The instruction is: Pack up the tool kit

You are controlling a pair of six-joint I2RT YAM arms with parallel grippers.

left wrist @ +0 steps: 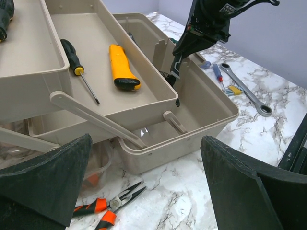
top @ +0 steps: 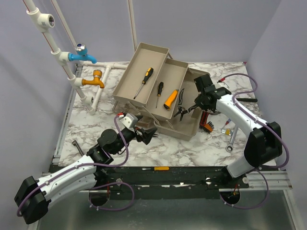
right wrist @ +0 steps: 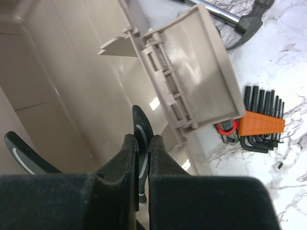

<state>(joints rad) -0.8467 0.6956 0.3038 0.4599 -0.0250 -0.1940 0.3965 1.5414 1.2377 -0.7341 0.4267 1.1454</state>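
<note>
Marble-patterned worktop (top: 192, 148) enclosed by plain grey walls.

**Right tool** (right wrist: 143, 146): fingers pressed together on one handle of the black-handled pliers (right wrist: 142, 125) (the second handle splays free to the left in the wrist view). It holds them over the deep base compartment of the toolbox (top: 182, 129), just inside the wall that bears the latch (right wrist: 196, 81).

**Left tool** (left wrist: 146, 143): fingers set wide apart, gripping nothing, well above the worktop in front of the toolbox's near wall. The orange-handled pliers (left wrist: 103, 211) lie on the marble beneath it.

**Toolbox:** stands at the centre of the worktop, its two fold-out trays swung up and stepped back to the left.
- The upper tray (top: 144, 55) carries a yellow-and-black screwdriver (top: 144, 81).
- The lower tray (top: 175, 72) carries a black screwdriver (top: 159, 93) and a yellow-handled implement (top: 171, 99).

**Loose on the worktop:** an orange hex-key set (right wrist: 261, 125) just beside the latch wall, and a wrench (left wrist: 249, 96) farther right.

**Far left:** white pipes (top: 50, 40) with a blue tap (top: 82, 57) and an orange tap (top: 93, 81).
</note>
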